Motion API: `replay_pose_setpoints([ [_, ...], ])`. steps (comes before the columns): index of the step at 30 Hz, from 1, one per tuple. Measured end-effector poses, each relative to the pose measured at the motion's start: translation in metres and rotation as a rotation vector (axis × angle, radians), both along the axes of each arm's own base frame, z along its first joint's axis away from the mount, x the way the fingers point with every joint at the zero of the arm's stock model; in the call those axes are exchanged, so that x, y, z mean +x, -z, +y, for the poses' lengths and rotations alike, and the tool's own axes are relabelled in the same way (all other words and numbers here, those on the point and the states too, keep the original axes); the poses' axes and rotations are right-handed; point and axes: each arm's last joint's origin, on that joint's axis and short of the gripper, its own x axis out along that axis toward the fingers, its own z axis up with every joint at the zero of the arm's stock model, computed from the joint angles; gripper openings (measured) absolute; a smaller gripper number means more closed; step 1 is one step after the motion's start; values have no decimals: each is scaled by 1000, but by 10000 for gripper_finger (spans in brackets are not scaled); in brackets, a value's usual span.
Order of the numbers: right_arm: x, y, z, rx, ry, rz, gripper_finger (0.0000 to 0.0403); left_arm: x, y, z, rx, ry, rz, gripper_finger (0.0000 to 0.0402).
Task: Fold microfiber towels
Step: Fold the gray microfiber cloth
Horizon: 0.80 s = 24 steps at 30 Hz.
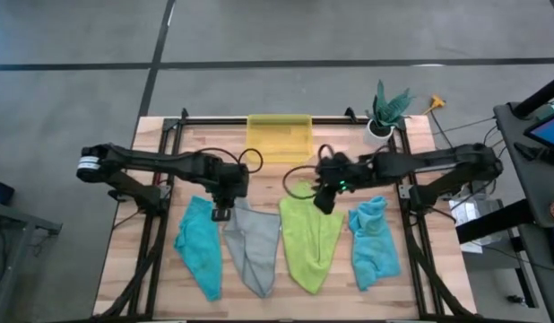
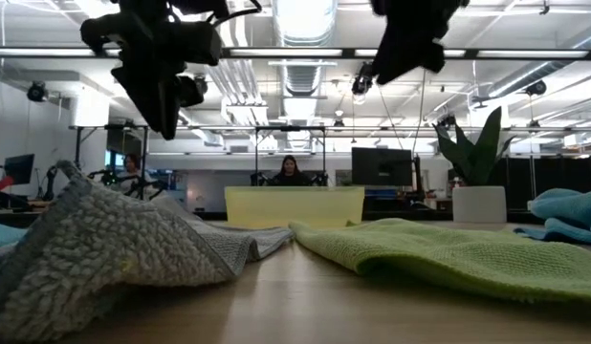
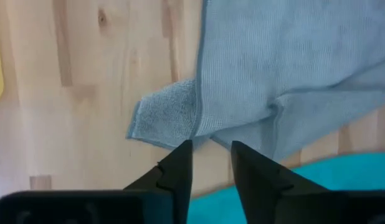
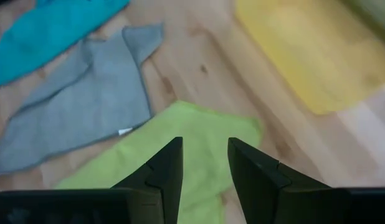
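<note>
Four microfiber towels lie crumpled in a row on the wooden table: a teal one (image 1: 198,249) at the left, a light grey one (image 1: 254,248), a lime green one (image 1: 311,240) and a second teal one (image 1: 374,244) at the right. My left gripper (image 1: 221,213) hangs open above the grey towel's far corner (image 3: 161,118), clear of it, with nothing between its fingers (image 3: 180,163). My right gripper (image 1: 325,205) hangs open above the green towel's far edge (image 4: 211,121), also with nothing between its fingers. In the low view both grippers are well above the table.
A yellow translucent bin (image 1: 280,136) stands at the table's far edge, in the middle. A potted plant (image 1: 385,115) stands at the far right corner. Bare wood shows between the bin and the towels (image 1: 277,184). People sit at desks in the room beyond (image 2: 290,170).
</note>
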Motion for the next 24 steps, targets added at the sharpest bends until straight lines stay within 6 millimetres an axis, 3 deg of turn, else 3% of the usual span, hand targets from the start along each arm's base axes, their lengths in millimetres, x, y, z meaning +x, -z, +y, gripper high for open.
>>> replay_pose_setpoints([
  [8,39,51,6,74,-40,107,99,-23,-34,-2,-97,-224,-119,109],
  [15,62,86,9,111,-112,224,22,-52,-62,-2,-144,-308,-267,109],
  [24,79,118,7,158,-134,306,9,-67,-68,-2,-138,-314,-306,109],
])
